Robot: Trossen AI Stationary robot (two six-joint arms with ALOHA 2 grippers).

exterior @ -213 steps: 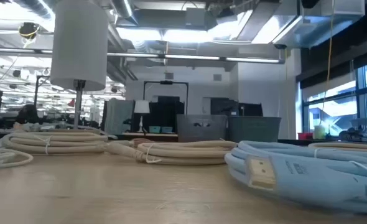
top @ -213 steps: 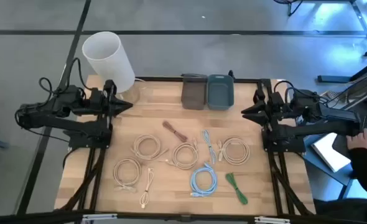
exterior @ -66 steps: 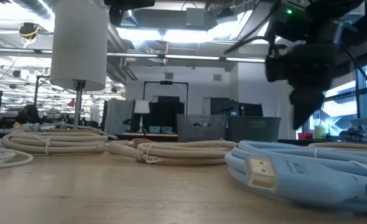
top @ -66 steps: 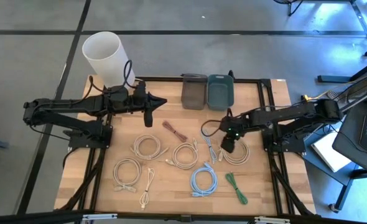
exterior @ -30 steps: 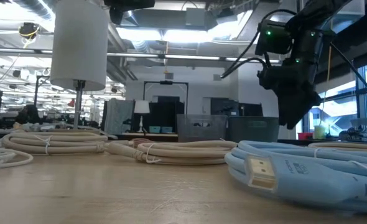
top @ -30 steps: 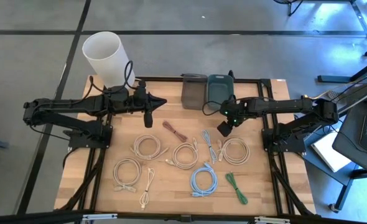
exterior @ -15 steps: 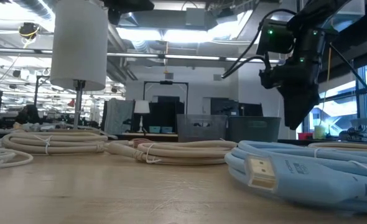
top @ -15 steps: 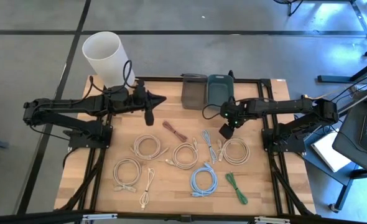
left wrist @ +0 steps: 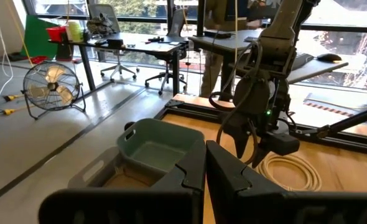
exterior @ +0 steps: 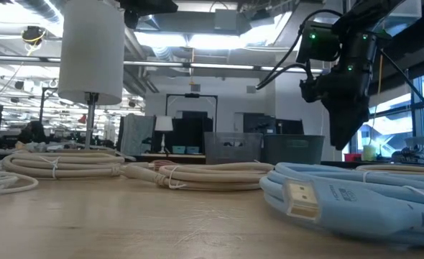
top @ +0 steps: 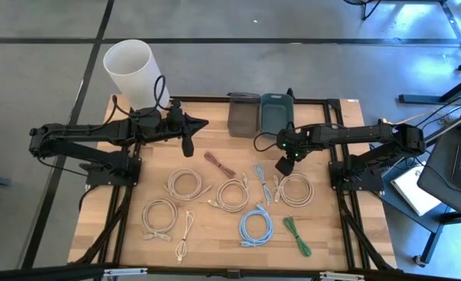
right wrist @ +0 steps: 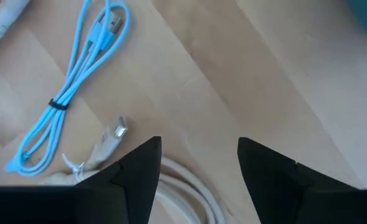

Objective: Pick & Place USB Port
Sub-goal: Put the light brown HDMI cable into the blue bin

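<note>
One blue cable (top: 261,175) lies lengthwise.

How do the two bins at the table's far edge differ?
The left bin is brownish grey; the right bin is teal. The right pincer hangs open just in front of the teal one, while the grey one has the shut left pincer raised a little to its left. Both are rectangular, open-topped and side by side.
</note>
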